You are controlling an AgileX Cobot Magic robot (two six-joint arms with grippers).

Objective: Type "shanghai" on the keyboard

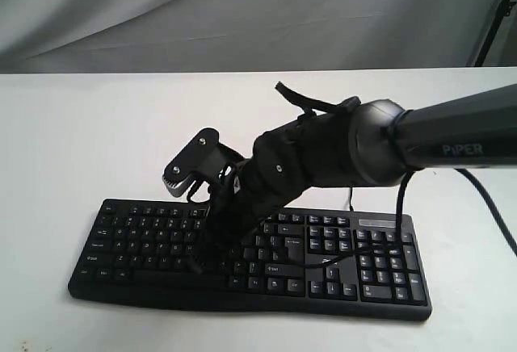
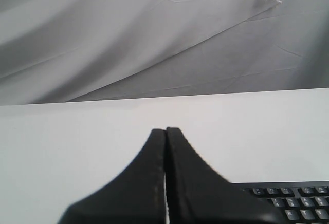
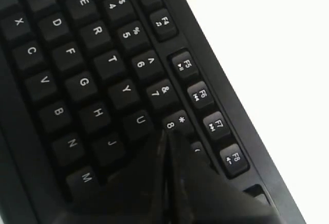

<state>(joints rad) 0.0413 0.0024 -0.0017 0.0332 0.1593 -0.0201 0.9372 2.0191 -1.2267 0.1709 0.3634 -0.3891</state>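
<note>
The keyboard [image 1: 145, 239] lay flat toward the table's [image 1: 81, 126] 6 o'clock edge. Reaching in from 3 o'clock, the right gripper [image 3: 165, 134] was clenched empty into one narrow tip beside the 8 key [image 3: 175, 121], probably so it struck one key alone. The left gripper [image 2: 165, 131], likewise clenched, hung clear.

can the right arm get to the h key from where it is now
Probably yes. The right gripper, shut to a point, hangs over the wide black plastic keyboard near the 8 key, and the H key lies close by with nothing over it.
</note>
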